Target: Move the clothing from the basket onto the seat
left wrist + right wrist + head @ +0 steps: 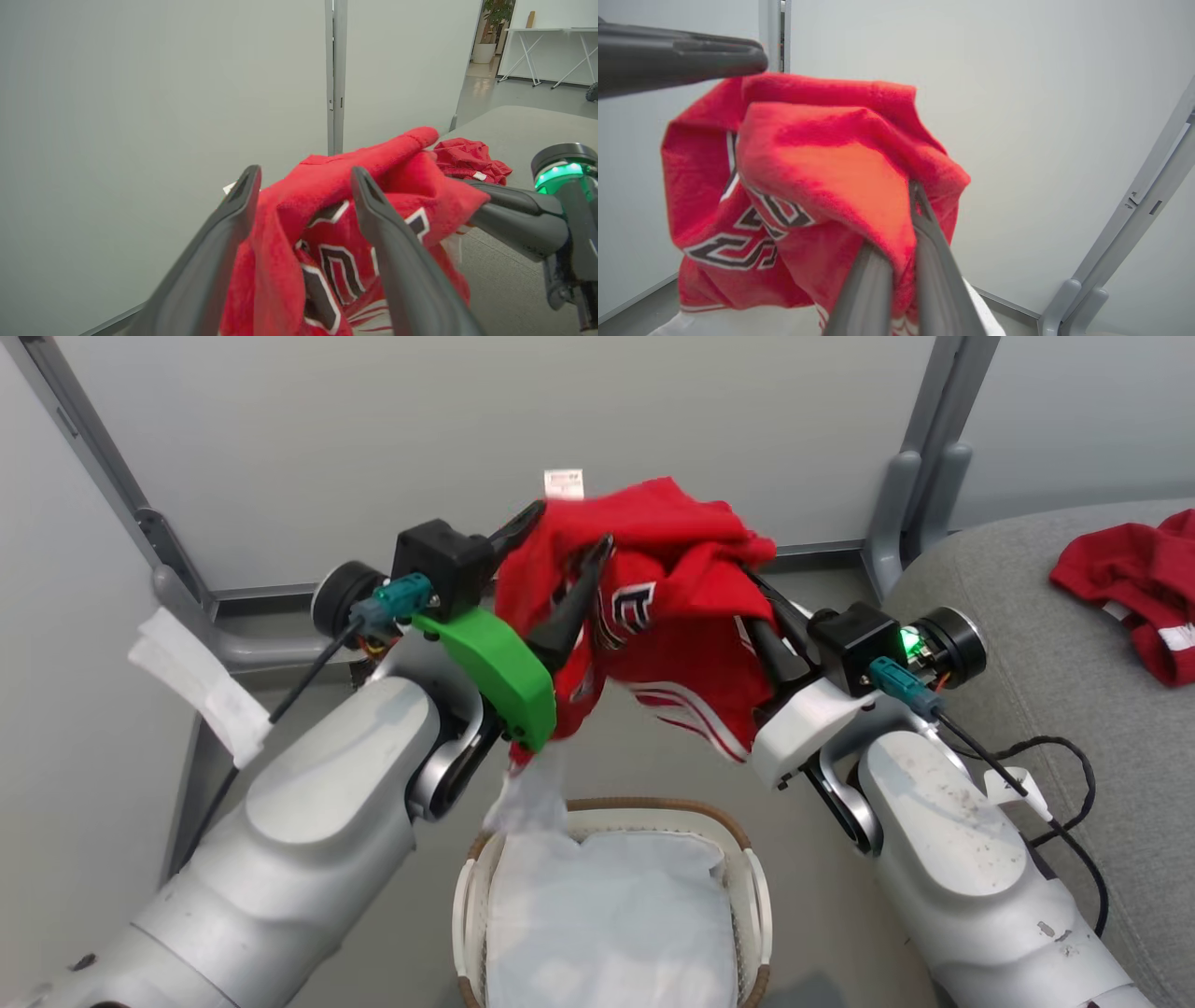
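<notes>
Currently held: red garment (672, 616) with dark, white-edged lettering and white striped trim, bunched and raised in the air.
Left gripper (306, 172): fingers spread wide. The garment's fabric lies between and over them and is not pinched.
Right gripper (901, 224): fingers drawn narrow, clamped on a fold at the garment's right side.
Garment position: above the basket (738, 835) and clear of it, between the two wrists, in front of the pale wall (467, 420).
Label (564, 483): small and white, standing up at the garment's top edge by the left gripper's outer fingertip.
Basket: on the floor below, between the forearms.
Cloth (607, 915): white, lying in the basket. One corner rises toward the garment's lower edge; contact cannot be told.
Seat (1046, 644): grey, on the robot's right, beside the right forearm.
Second garment (1139, 579): red, crumpled on the seat, well apart from the basket.
</notes>
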Robot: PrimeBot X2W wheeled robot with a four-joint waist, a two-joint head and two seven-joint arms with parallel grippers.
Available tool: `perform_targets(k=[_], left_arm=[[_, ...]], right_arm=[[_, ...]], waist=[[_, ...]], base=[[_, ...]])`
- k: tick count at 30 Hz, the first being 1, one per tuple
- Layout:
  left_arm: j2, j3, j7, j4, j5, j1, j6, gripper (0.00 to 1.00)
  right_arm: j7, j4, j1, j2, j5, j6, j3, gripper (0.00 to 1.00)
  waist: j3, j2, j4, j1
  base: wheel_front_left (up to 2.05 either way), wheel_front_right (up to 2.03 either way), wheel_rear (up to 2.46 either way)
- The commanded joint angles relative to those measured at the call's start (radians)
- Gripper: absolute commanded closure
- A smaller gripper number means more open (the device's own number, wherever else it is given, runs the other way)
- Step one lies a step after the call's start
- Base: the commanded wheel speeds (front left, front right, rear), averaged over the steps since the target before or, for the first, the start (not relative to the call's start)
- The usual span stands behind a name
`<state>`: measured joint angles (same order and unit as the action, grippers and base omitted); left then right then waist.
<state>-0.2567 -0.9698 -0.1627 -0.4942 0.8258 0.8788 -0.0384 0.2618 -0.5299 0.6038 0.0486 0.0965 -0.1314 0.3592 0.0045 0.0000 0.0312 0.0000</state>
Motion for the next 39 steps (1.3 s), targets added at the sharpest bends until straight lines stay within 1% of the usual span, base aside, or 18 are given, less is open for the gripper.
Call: perform_targets(k=[1,7,11,22,29,33,39], left_arm=[[-0.002,0.006,-0.017,-0.002,0.011,-0.032,0.006,0.0],[0.005,-0.005,-0.065,0.005,0.003,-0.11,0.015,0.0],[0.002,-0.013,-0.083,0.018,-0.007,-0.16,0.012,0.0],[-0.021,-0.044,-0.101,0.076,-0.067,-0.285,0.023,0.0],[-0.023,-0.05,-0.102,0.114,-0.099,-0.323,0.031,0.0],[-0.017,-0.049,-0.103,0.13,-0.116,-0.329,0.033,0.0],[-0.02,-0.049,-0.103,0.158,-0.136,-0.339,0.038,0.0]], right_arm=[[0.005,0.009,-0.011,0.003,-0.005,0.001,-0.009,1.0],[0.005,0.021,-0.01,0.004,-0.021,0.001,-0.032,1.0],[0.005,0.022,-0.002,0.004,-0.039,0.001,-0.052,1.0],[0.005,0.049,-0.031,0.004,-0.111,0.001,-0.144,1.0],[0.005,0.086,-0.042,0.003,-0.15,0.001,-0.2,1.0],[0.005,0.127,-0.056,0.004,-0.163,0.001,-0.222,1.0],[0.004,0.203,-0.101,0.005,-0.176,0.001,-0.248,1.0]], waist=[[0.002,0.0,0.001,0.0],[0.008,0.0,0.008,0.0],[0.014,0.0,0.008,0.0],[0.038,0.0,-0.01,0.0],[0.063,0.0,-0.028,0.0],[0.075,0.0,-0.052,0.0],[0.098,0.0,-0.137,0.0]], base=[[0.0,0.0,0.0],[0.0,0.0,0.0],[0.0,0.0,0.0],[0.0,0.0,0.0],[0.0,0.0,0.0],[0.0,0.0,0.0],[0.0,0.0,0.0]])
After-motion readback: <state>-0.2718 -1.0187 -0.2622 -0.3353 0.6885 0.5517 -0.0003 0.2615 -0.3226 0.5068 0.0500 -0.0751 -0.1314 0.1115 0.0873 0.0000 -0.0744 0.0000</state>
